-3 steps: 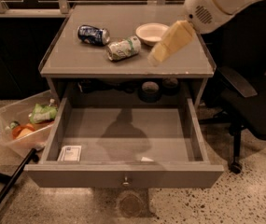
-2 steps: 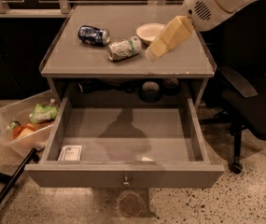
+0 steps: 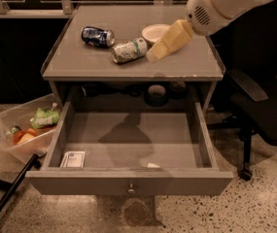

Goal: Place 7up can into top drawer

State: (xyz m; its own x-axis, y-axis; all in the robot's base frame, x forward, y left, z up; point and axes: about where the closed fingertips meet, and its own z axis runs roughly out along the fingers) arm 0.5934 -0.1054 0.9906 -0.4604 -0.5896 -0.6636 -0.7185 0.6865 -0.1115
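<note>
— Where is the 7up can (image 3: 129, 51) found?
— On its side on the bench (image 3: 89, 64), just beside the claw (image 3: 153, 56); the claw's state cannot be told.
— The top drawer (image 3: 128, 181)?
— Found pulled open. Grasp and placement are judged outstanding.

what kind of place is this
Probably an office or lab: a rolling office chair on speckled floor beside a grey table with its top drawer open. The robot's hand hovers above it beside the 7up can.

Gripper (image 3: 153, 55) well above tabletop; 7up can (image 3: 129, 50) on its side just beside tip; top drawer (image 3: 177, 181) open below/in front.
</note>
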